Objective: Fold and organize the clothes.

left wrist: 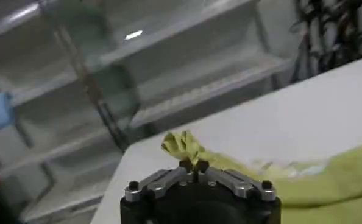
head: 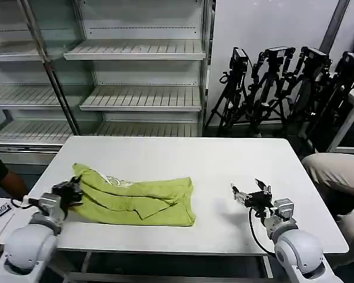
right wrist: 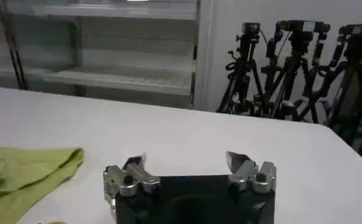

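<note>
One lime green T-shirt (head: 138, 200) lies bunched on the white desk (head: 224, 159) in the head view. Its long side runs from left to right, and it sits on the left half, near the front edge. The left claw (head: 72, 192) pinches the shirt's left end. The right claw (head: 251, 193) hangs over bare desk on the right, well apart from the shirt, with its fingers spread wide. Behind the desk stand pale empty shelves (head: 138, 76) and a row of black tripods (head: 289, 88).

From the left wrist, the left claw (left wrist: 194, 165) is pressed together on a tuft of the T-shirt (left wrist: 327, 176), which stretches away across the desk (left wrist: 278, 115).

From the right wrist, the right claw (right wrist: 187, 163) is spread open above the desk (right wrist: 169, 131), with a corner of the T-shirt (right wrist: 28, 170) off to one side.
</note>
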### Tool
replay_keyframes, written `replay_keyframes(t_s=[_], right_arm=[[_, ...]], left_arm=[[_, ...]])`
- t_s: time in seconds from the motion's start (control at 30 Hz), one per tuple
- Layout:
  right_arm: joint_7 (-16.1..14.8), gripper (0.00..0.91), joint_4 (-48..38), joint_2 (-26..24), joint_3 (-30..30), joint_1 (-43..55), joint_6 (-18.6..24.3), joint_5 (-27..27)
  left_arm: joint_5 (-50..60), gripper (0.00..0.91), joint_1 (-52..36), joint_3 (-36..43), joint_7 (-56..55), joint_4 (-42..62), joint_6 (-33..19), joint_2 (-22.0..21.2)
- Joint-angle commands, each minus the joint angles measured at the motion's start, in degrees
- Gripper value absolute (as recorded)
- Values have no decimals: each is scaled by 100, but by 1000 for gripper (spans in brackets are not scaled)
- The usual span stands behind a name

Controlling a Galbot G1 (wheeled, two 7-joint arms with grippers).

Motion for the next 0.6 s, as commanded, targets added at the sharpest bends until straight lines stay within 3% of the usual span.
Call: replay_keyframes(t_s=[0.03, 0.3, 0.53, 0.57, 0.6], right_arm=[[10, 907, 37, -30, 80, -35, 1, -70], [-3, 907, 40, -13, 109, -31, -2, -147], [-19, 907, 127, -99, 231, -73, -5, -114], [-21, 907, 144, -111, 243, -79, -8, -109], [-26, 907, 153, -118, 255, -82, -11, -108]], left_arm=[[886, 10, -166, 2067, 212, -828, -17, -1074], [1167, 10, -623, 2658, 157, -280, -14, -1594], [1082, 10, -971, 2671, 122, 152, -12, -1666], [1045, 101, -1001, 2681, 119, 214, -13, -1678], [958, 846, -1039, 2696, 70, 237, -10, -1690]])
